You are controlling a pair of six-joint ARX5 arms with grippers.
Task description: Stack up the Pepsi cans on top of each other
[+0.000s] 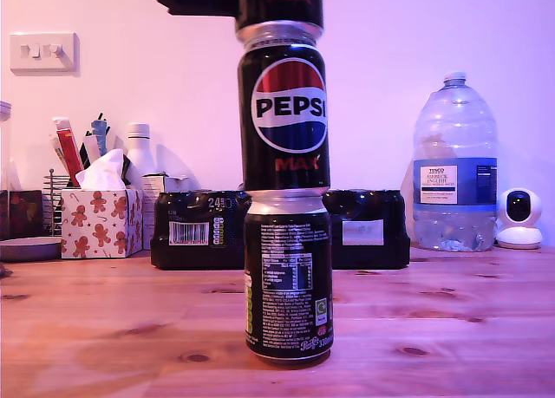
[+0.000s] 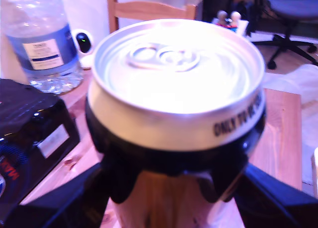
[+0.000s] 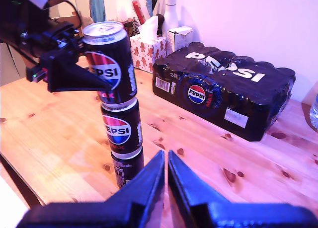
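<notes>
Three black Pepsi cans stand in one column on the wooden table (image 1: 451,329). The bottom can (image 1: 288,277) shows its small print and the middle can (image 1: 284,112) shows its round logo. The top can (image 1: 279,3) meets the middle can's silver rim, with a slight lean in the second wrist view (image 3: 109,64). My first gripper (image 2: 171,181) is shut on this top can, whose silver lid (image 2: 174,69) fills the first wrist view. My second gripper (image 3: 166,161) is shut and holds nothing. It hangs low over the table, a short way from the bottom can (image 3: 126,168).
A wide black shrink-wrapped Pepsi multipack (image 1: 368,229) lies behind the stack. A big clear water bottle (image 1: 454,168) and a white camera (image 1: 519,218) stand at the exterior view's right. A tissue box (image 1: 100,220) and holders stand at its left. A wooden chair (image 2: 149,9) stands beyond the table.
</notes>
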